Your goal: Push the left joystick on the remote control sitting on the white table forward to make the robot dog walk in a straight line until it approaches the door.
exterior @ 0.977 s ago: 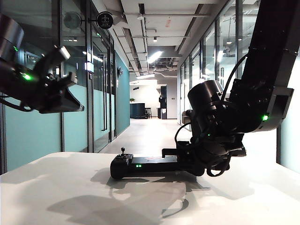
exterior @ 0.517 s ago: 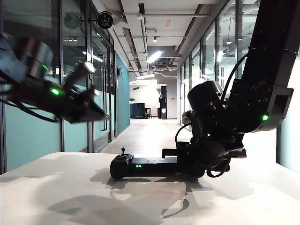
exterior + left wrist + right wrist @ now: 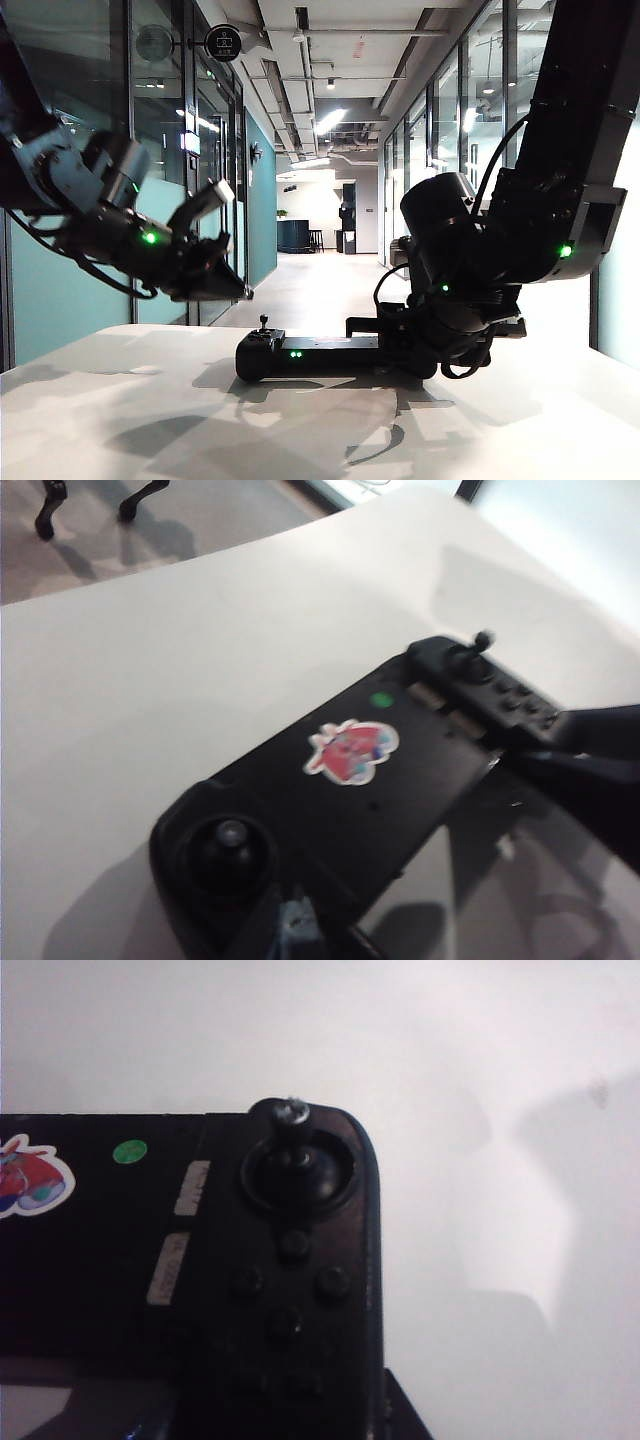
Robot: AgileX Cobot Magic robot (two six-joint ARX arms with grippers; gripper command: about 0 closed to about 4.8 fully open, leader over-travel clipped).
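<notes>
One black remote control (image 3: 320, 355): left end effector (image 3: 226, 281) above, right end effector (image 3: 402, 350) at its end, grips unclear.

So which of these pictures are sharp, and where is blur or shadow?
Exterior view: backlit, arms dark; left gripper slightly blurred; shadows on the white table. Left wrist view: soft; remote control blurred. Right wrist view: dim, grainy.
</notes>
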